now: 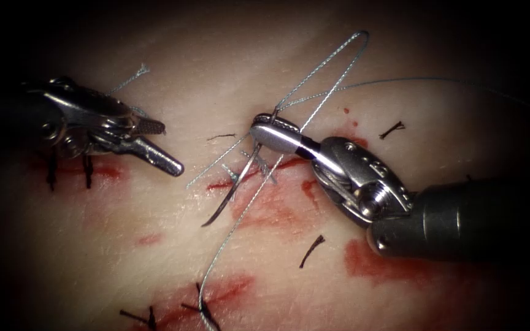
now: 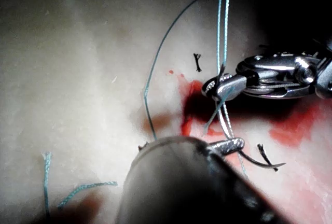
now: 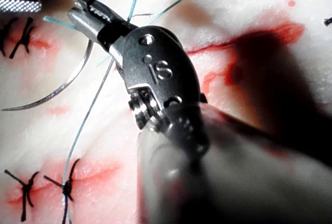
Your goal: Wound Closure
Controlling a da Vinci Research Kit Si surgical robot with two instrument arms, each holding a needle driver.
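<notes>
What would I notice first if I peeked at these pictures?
Probably the curved needle, held near its thread end by the right tool above the red-stained cut in the tissue, its point free. Pale thread loops up behind it. The left tool waits open and empty at the endoscope view's left.

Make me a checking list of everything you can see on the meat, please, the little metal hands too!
Surface: the tissue is pale, with red fluid around the cut.
Job's things: the needle hangs free above the cut, not in the tissue; the thread loops up from it and trails down across the cut.
Clutter: cut ends of thread lie on the tissue; dark stitches sit in a lower cut.
Hands: the right hand is shut on the needle near its thread end; the left hand is open, holds nothing, left of the cut.
Cables: nothing seen.
Surroundings: dark.
</notes>
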